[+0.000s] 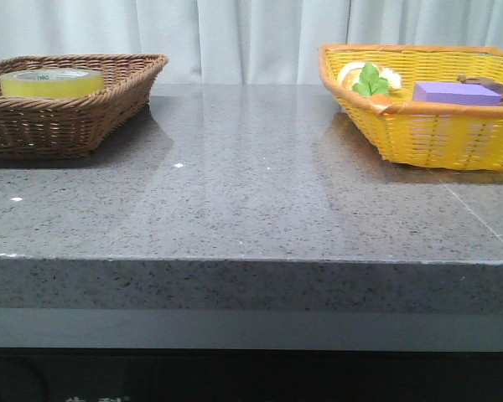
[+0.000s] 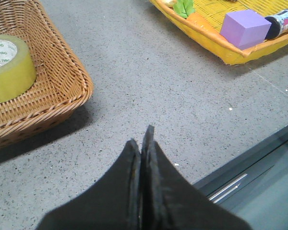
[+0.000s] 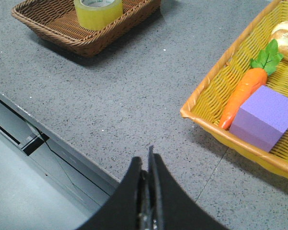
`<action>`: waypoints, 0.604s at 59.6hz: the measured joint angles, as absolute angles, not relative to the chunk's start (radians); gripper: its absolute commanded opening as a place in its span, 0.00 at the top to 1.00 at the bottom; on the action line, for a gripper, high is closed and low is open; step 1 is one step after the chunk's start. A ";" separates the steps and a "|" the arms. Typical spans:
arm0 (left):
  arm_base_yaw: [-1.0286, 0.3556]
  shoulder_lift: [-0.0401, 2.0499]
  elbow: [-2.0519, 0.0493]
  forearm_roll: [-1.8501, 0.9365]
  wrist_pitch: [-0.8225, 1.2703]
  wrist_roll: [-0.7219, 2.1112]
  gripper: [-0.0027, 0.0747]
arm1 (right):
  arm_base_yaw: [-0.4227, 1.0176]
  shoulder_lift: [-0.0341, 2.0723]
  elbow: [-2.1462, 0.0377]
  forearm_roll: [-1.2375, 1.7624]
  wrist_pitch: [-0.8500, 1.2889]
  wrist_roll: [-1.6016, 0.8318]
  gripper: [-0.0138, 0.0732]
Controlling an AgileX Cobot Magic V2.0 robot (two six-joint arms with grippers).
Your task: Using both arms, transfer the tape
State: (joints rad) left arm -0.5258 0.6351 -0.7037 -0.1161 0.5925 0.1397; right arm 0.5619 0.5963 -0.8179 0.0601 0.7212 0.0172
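Tape (image 1: 51, 82) lay flat in the brown wicker basket (image 1: 109, 105) on the speckled grey bench (image 1: 260, 193).

We saw both black angular end effectors, left (image 2: 143, 143) and right (image 3: 147, 165), pressed closed on nothing. In the yellow woven basket (image 1: 436, 134), the purple block (image 1: 457, 92) and carrot (image 3: 242, 96) sat partly hidden by the rim; a dark cylinder (image 2: 283, 21) was cut off.
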 measured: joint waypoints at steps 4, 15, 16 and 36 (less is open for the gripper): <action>-0.526 0.635 -0.704 -0.116 0.593 0.140 0.99 | 0.562 0.596 -0.818 0.060 0.721 0.017 0.92; -0.526 0.635 -0.704 -0.104 0.593 0.140 0.99 | 0.562 0.596 -0.818 0.060 0.721 0.017 0.92; -0.526 0.635 -0.704 -0.099 0.593 0.140 0.99 | 0.562 0.596 -0.818 0.060 0.721 0.017 0.92; -0.455 0.578 -0.584 0.000 0.496 0.074 0.99 | 0.562 0.596 -0.818 0.060 0.721 0.017 0.92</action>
